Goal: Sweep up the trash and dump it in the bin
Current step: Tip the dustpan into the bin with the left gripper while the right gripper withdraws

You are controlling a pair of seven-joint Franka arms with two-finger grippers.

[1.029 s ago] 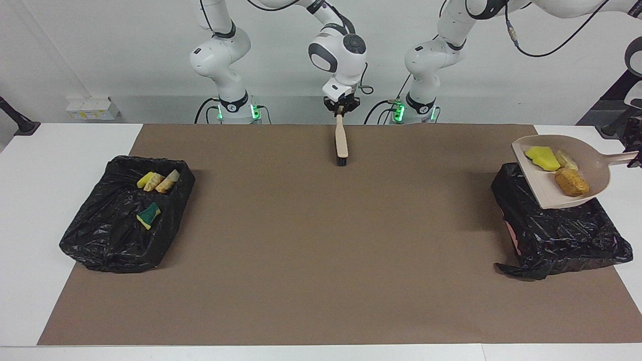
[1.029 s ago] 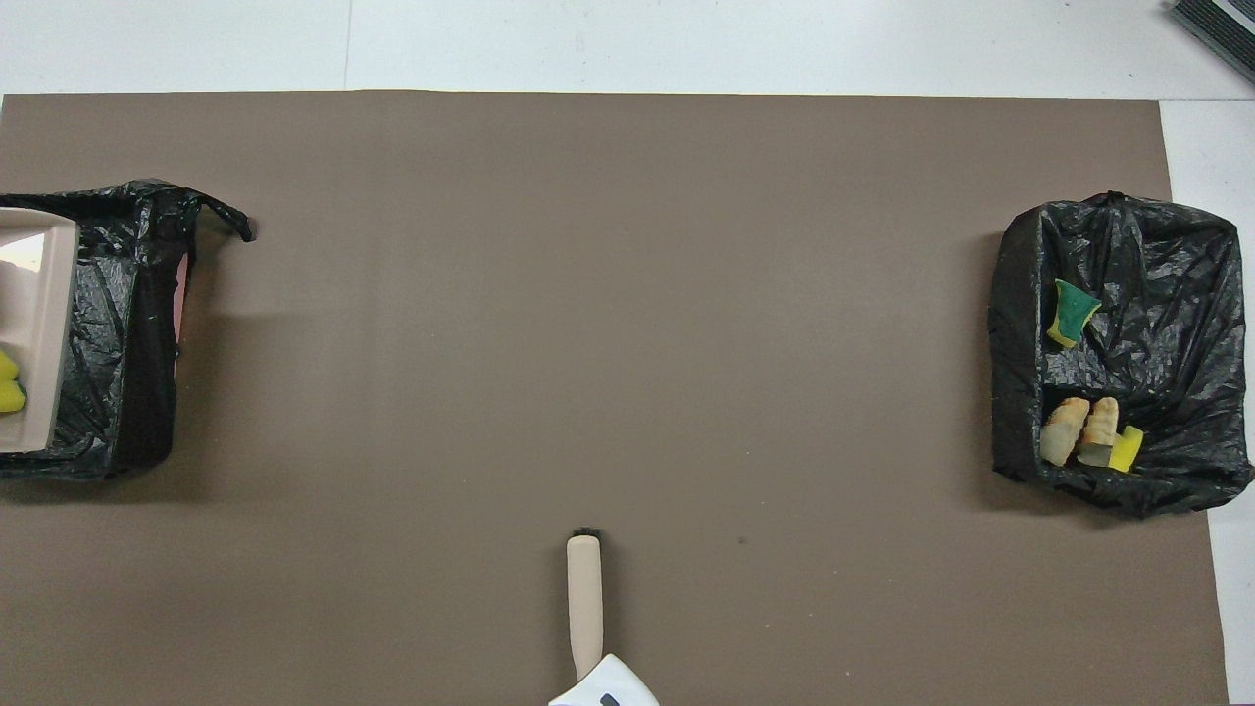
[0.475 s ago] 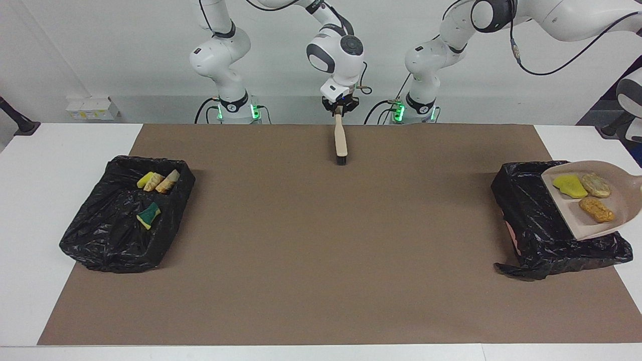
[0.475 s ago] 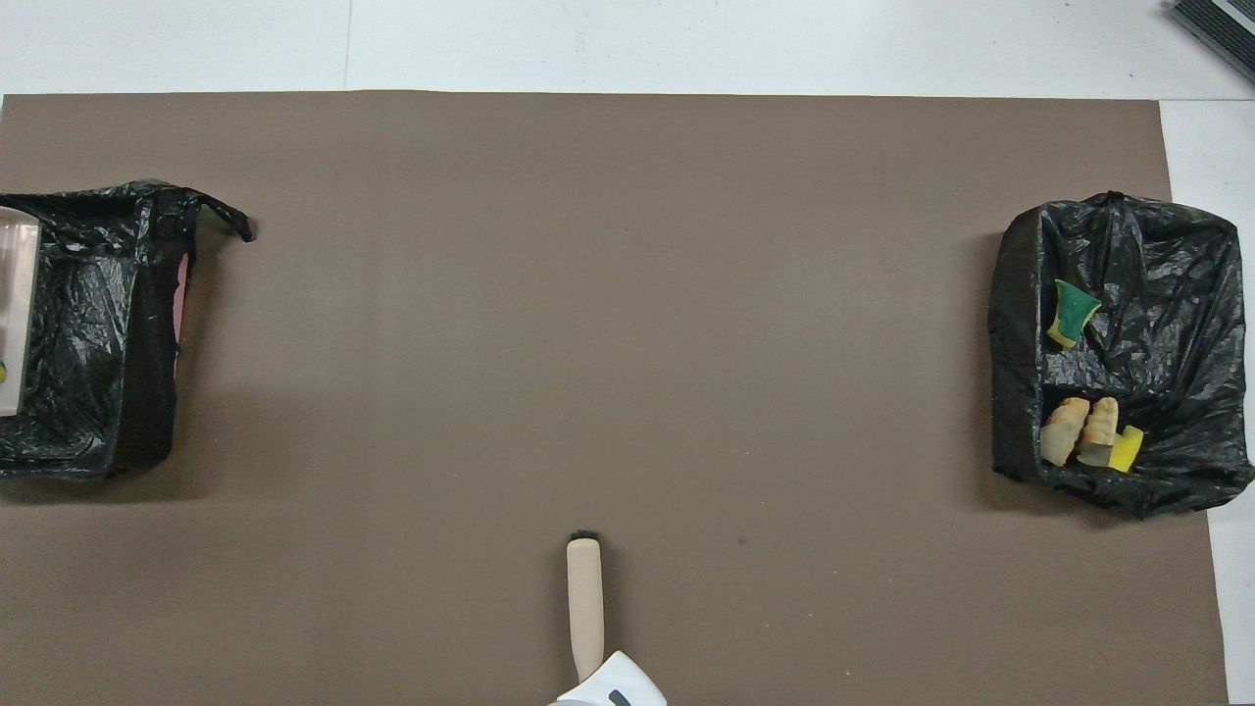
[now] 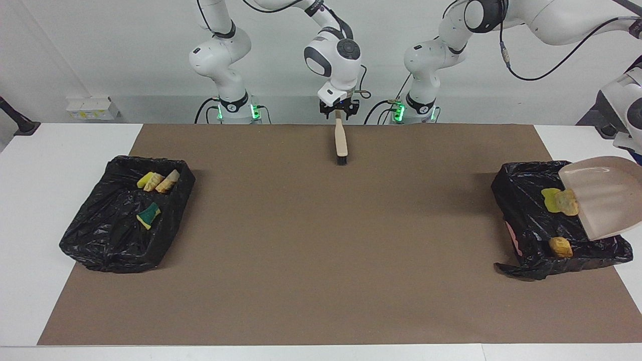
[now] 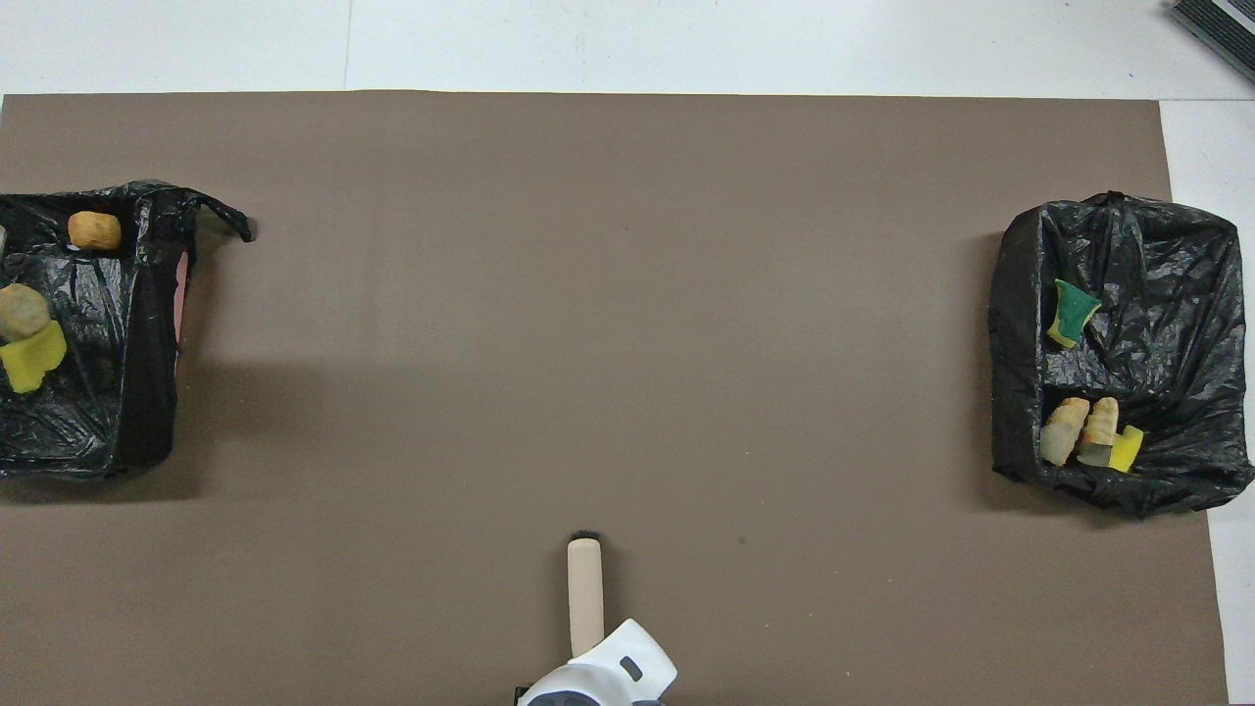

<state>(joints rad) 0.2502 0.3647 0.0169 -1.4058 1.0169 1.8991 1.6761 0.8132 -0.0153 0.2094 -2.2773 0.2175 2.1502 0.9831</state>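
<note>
A brown mat covers the white worktop (image 5: 321, 281). Nearest the robots lies one brush (image 5: 341, 143), with the right pincer (image 5: 339, 111) just above its handle end; I cannot tell whether it grips. Two black-bagged bins stand at the worktop's ends. The right arm's bin (image 5: 100, 240) holds four scraps (image 5: 156, 181). Over the left arm's bin (image 5: 521, 200) one dustpan (image 5: 607, 200) hangs tilted. The left pincer, out of frame, is clamped on it. Three scraps of trash lie below: a yellow sponge (image 5: 549, 196), a tan lump (image 5: 568, 203) and, farthest, an orange lump (image 5: 560, 246).

Trash (image 5: 560, 201) scraps inside both bins (image 5: 526, 210)
</note>
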